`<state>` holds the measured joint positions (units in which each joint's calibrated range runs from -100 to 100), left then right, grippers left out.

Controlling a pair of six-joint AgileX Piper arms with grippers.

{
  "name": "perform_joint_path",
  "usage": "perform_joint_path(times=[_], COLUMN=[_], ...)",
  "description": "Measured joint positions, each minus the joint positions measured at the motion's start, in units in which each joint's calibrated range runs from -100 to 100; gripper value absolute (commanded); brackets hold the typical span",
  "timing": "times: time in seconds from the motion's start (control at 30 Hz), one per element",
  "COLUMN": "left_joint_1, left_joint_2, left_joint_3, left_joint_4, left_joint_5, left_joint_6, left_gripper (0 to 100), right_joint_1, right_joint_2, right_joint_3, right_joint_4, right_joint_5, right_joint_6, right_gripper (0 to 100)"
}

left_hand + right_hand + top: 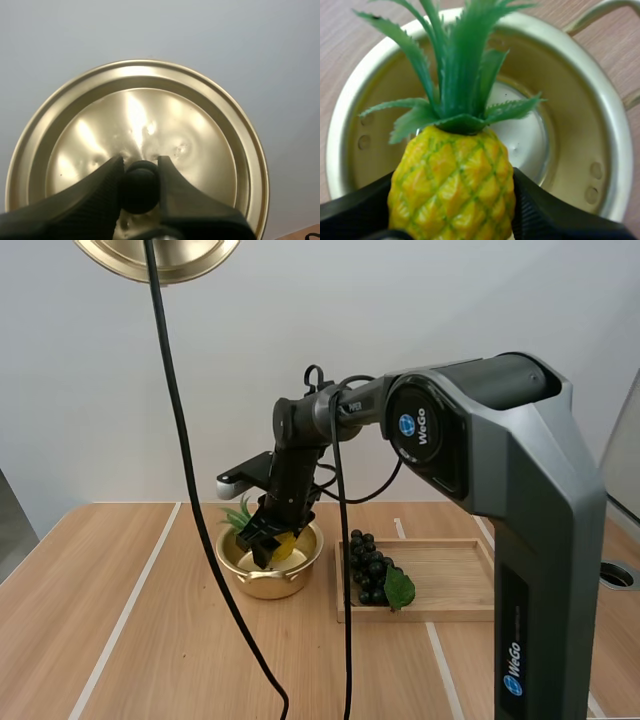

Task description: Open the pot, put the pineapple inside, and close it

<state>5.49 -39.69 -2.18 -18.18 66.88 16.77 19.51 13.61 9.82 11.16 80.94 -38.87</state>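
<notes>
Right wrist view showed the right gripper clamped on the pineapple, just over the open pot. The left gripper pinched the knob of the lid, held well clear. Placing was the step in hand, and the next move, I judged, called for lowering and letting go.

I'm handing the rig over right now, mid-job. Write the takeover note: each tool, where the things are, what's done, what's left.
Left tool: shut on the black knob of the round gold metal lid, held high over the wooden table.
Right tool: shut on the yellow toy pineapple with green leaves, at the mouth of the open gold metal pot.
Done: lid off.
Left: release the pineapple in the pot, put the lid back on.
</notes>
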Motion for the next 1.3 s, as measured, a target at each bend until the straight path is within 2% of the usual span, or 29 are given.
perform_joint_path(times=[0.63, 1.3], left_joint_1=[0.00, 0.00], left_joint_2=[0.0, 0.0], left_joint_3=[0.0, 0.0], left_joint_4=[-0.1, -0.1], left_joint_5=[2.2, 2.6], left_joint_6=[0.7, 0.7], left_gripper=[0, 0], right_joint_1=[0.0, 0.1], right_joint_2=[5.0, 5.6], right_joint_3=[0.0, 0.0], right_joint_4=[-1.5, -3.5], right_joint_5=[-3.3, -2.2], right_joint_6=[-0.1, -0.1], right_gripper=[0, 0])
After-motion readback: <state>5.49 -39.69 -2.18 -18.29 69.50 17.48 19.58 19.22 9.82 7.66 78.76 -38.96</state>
